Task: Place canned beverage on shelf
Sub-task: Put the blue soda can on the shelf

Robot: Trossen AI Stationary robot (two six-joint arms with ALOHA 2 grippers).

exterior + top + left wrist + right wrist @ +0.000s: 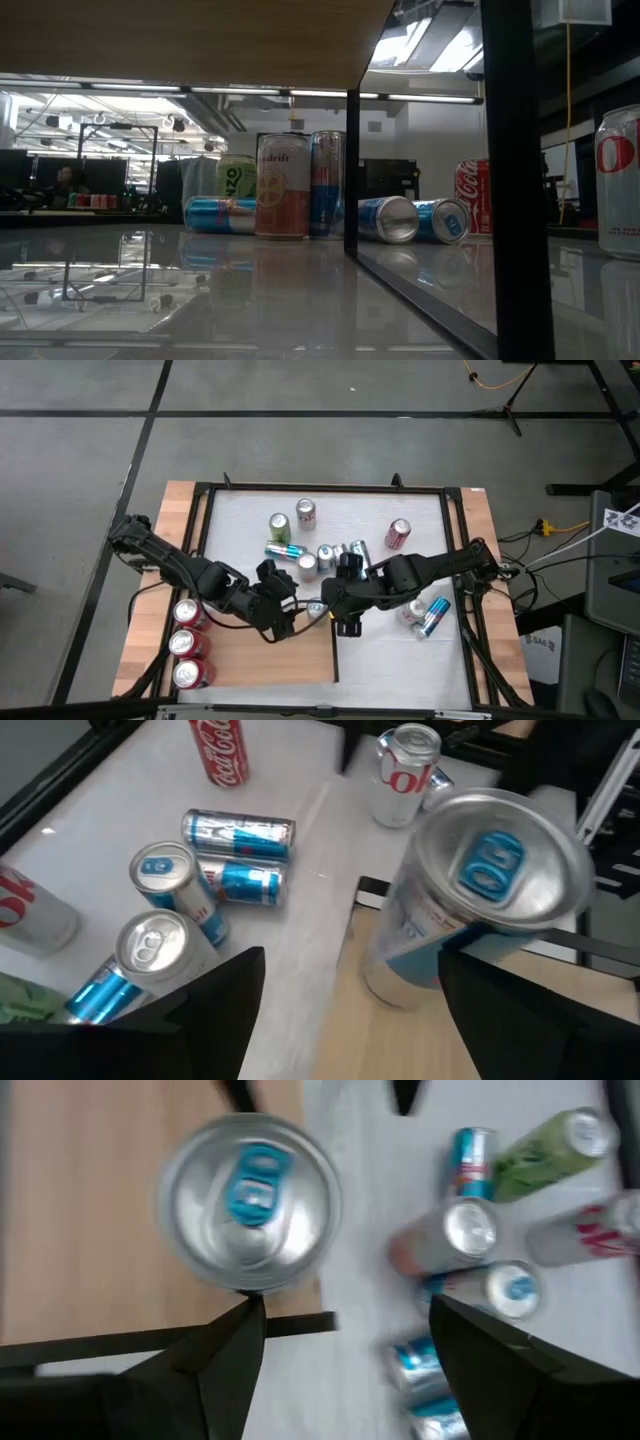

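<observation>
Grippers meet at the light-brown wood-grain shelf (pixel 250 655) edge: left gripper (pixel 288 618) and right gripper (pixel 345 622) both open, flanking an upright blue-tabbed silver can (pixel 316 609), ungripped.

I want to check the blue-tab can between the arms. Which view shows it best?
The right wrist view: the blue-tab can shows its whole lid from above, over the shelf edge. The left wrist view shows it tilted; the high view barely; the low view not identifiably.
</observation>
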